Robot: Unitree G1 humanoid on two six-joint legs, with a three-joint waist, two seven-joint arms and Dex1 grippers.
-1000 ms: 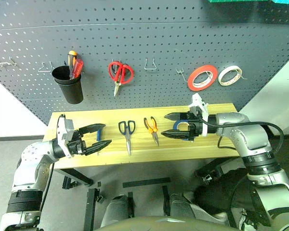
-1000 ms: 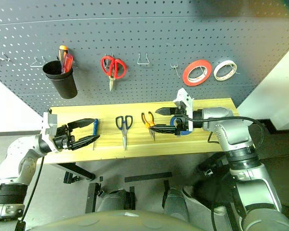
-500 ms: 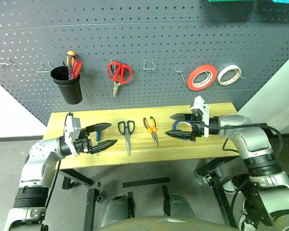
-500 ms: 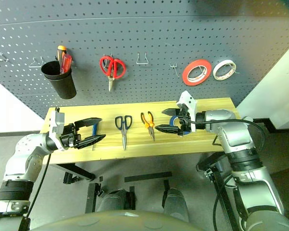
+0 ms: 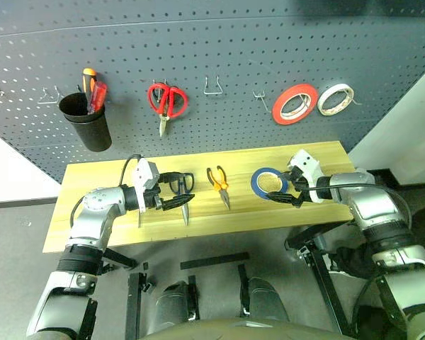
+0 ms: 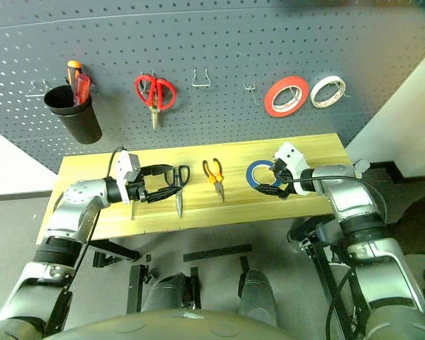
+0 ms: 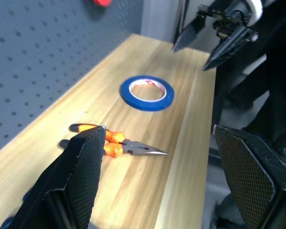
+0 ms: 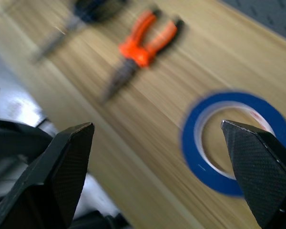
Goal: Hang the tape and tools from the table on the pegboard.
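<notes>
Dark grey pegboard (image 5: 219, 49) behind, light wood table (image 5: 198, 212) in front, still carrying all four task items. Blue tape (image 5: 270, 183) lying flat near the table's right end, just beside the right gripper (image 5: 289, 190), jaws spread wide and empty, seemingly angled down to straddle the roll. Orange-handled pliers (image 5: 219, 183) mid-table, untouched. Left gripper (image 5: 176, 190), released too, hovering at the dark-blue scissors (image 5: 184, 191), probably lining up a pinch. Blue screwdriver (image 6: 132, 209) partly hidden beneath that arm. Free wire hooks (image 5: 212, 88) waiting above, between red scissors (image 5: 166, 103) and red tape (image 5: 295, 103).
</notes>
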